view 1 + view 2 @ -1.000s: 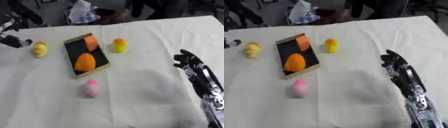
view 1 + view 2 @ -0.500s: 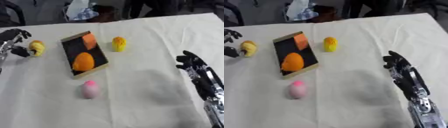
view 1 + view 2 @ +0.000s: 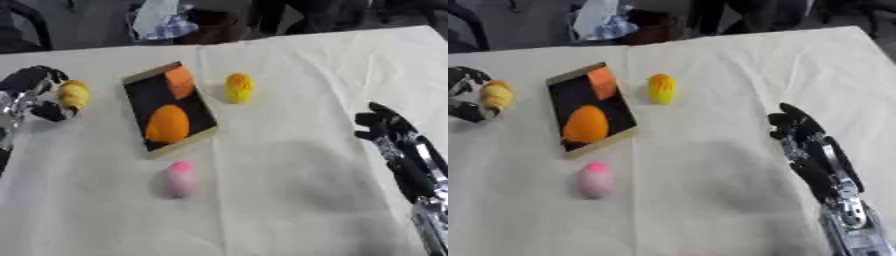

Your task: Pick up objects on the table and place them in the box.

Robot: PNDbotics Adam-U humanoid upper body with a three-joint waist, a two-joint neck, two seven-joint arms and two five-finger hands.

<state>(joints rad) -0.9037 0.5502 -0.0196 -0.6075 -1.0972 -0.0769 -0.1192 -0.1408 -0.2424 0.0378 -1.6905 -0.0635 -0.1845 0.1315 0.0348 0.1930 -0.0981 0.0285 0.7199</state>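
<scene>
Left eye view: box [image 3: 168,112] holds two orange items; done. Left hand [image 3: 31,95] at 9 o'clock, fingers curling round yellow object [image 3: 73,94]; half a second ago it was only alongside it. Yellow corn-like piece [image 3: 238,88] at 12 and pink egg-shaped piece [image 3: 180,178] at 7 remain.

Right eye view: right hand [image 3: 802,137] at 4 o'clock, idle, fingers relaxed, unchanged.
</scene>
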